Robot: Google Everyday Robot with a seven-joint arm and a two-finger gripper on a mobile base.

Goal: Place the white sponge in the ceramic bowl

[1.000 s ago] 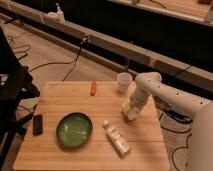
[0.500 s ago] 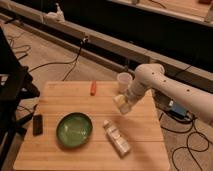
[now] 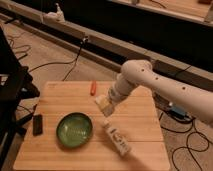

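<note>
The white sponge [image 3: 102, 103], a small cream block, is held in my gripper [image 3: 106, 107] above the wooden table, right of its middle. The gripper hangs at the end of the white arm [image 3: 145, 80], which reaches in from the right. The ceramic bowl [image 3: 74, 130], green and glossy with a darker rim, sits on the table's front left part, below and left of the gripper. It looks empty. The sponge is above the table between the bowl and the arm, not over the bowl.
A white labelled bottle [image 3: 117, 140] lies on the table right of the bowl, just below the gripper. A small orange-red object [image 3: 93, 88] lies near the back edge. A black block [image 3: 37, 124] lies at the left edge. Cables run over the floor around the table [image 3: 140, 125].
The gripper has moved left across the table with the sponge, from near the right side toward the bowl. The arm now covers the spot where the white cup stood.
</note>
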